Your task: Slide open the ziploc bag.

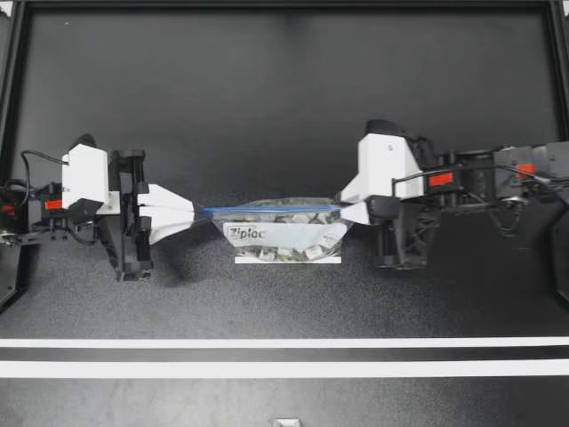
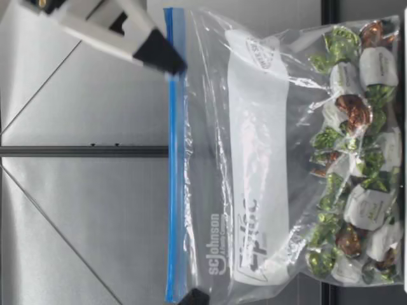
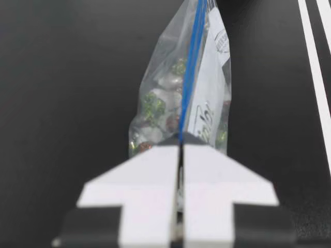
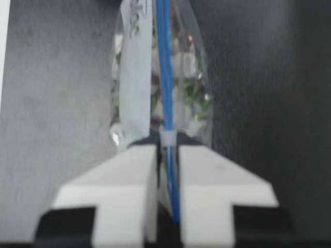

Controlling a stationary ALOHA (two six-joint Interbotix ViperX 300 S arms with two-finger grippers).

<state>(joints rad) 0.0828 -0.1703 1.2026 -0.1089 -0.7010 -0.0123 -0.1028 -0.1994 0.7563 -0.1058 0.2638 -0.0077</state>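
Note:
A clear zip bag [image 1: 284,233] of green and brown wrapped sweets [image 2: 356,184] stands upright at the table's middle, its blue zip strip [image 1: 271,210] on top and stretched taut between my arms. My left gripper [image 1: 197,213] is shut on the strip's left end, and the left wrist view shows the blue strip [image 3: 190,67] running out from between the closed fingertips [image 3: 179,140]. My right gripper [image 1: 343,210] is shut on the strip a little short of its right end. In the right wrist view a small white slider [image 4: 166,137] sits between its fingers. The low view shows the left black tip at the strip's end and the right one a little short of the other end.
A short white strip [image 1: 287,260] lies on the black table [image 1: 284,107] under the bag. Two long white lines [image 1: 284,342] run along the table's front. A black frame [image 1: 9,133] borders the back and sides.

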